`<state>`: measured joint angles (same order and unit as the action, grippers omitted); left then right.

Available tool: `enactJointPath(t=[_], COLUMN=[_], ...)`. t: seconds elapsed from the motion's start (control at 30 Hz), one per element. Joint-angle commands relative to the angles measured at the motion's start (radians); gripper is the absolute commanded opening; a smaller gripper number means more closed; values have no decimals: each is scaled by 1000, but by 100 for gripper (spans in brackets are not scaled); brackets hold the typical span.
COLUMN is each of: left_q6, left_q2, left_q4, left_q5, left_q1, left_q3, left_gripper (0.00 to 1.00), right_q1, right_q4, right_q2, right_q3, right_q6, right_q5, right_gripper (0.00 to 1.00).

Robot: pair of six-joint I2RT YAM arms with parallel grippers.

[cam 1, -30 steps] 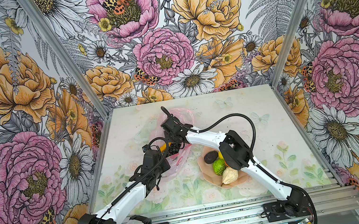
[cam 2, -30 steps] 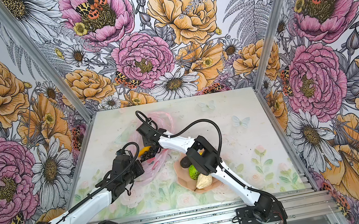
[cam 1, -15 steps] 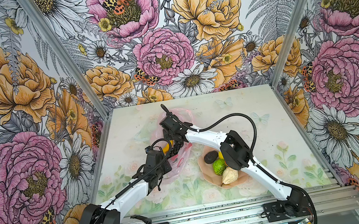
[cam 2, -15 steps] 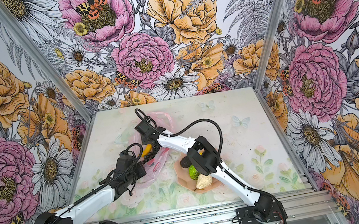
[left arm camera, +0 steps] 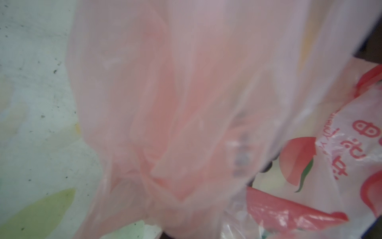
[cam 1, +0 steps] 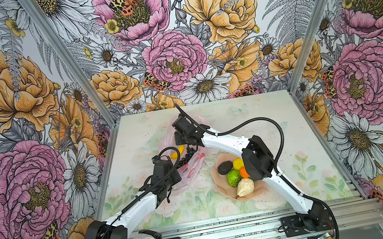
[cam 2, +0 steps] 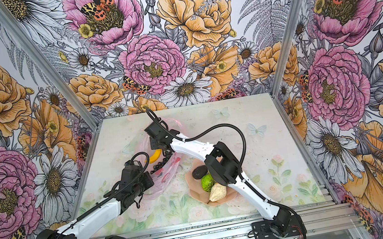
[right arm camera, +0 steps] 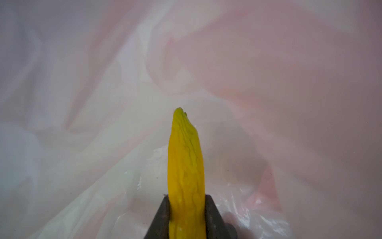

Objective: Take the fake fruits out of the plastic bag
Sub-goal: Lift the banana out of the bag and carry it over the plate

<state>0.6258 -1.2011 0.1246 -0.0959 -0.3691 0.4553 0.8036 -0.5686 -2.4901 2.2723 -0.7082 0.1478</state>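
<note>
Closed now on banana [right arm camera: 186, 165], right gripper [right arm camera: 187, 199] reaches across into plastic bag [cam 1: 194, 166].

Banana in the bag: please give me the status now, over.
Left gripper shut, pinching plastic bag. Right gripper: jaws shut on banana, inside bag. Grape bunch lies close beside it.

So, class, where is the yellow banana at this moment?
In both top views the banana sits left of centre, at the mouth of the plastic bag, beside the grape bunch; the right wrist view shows it clamped in the right gripper.
</note>
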Motion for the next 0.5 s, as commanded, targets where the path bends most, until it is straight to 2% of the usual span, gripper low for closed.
enactJointPath(t=[0.0, 0.47], left_q6=[-6, -4], left_q2=[19, 0], left_q4=[6, 7], left_q5=[6, 19], left_q1=[15, 54], left_q3=[24, 81], left_gripper=[0, 0], right_q1=[-6, -2], right_q4=[9, 98], right_q2=[113, 321], right_q3=[-56, -392], right_q6=[23, 123], right_q5=[-14, -84], right_gripper=[22, 22])
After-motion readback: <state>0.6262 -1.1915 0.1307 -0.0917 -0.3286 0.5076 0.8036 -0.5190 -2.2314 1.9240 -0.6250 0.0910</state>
